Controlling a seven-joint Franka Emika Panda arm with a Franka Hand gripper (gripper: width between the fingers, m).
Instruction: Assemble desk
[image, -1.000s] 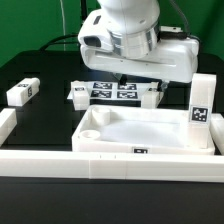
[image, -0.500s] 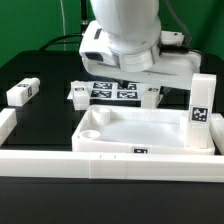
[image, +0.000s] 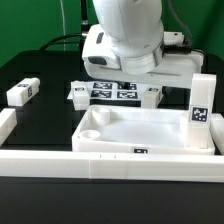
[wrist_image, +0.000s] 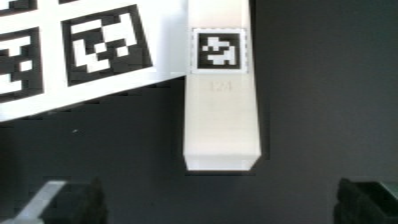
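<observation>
Gripper (wrist_image: 214, 200) hangs wide open over a white leg (wrist_image: 222, 100), touching nothing. In the exterior view the arm hides the gripper; the leg lies at the marker board's (image: 112, 92) three o'clock.

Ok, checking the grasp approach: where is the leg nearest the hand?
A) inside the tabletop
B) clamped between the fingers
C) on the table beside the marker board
C: the leg lies on the black table right beside the marker board, the open hand clear of it.

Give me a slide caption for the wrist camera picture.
Open pincer hovers over a tagged white plastic block leg lying on the black table beside the flat white marker board.
</observation>
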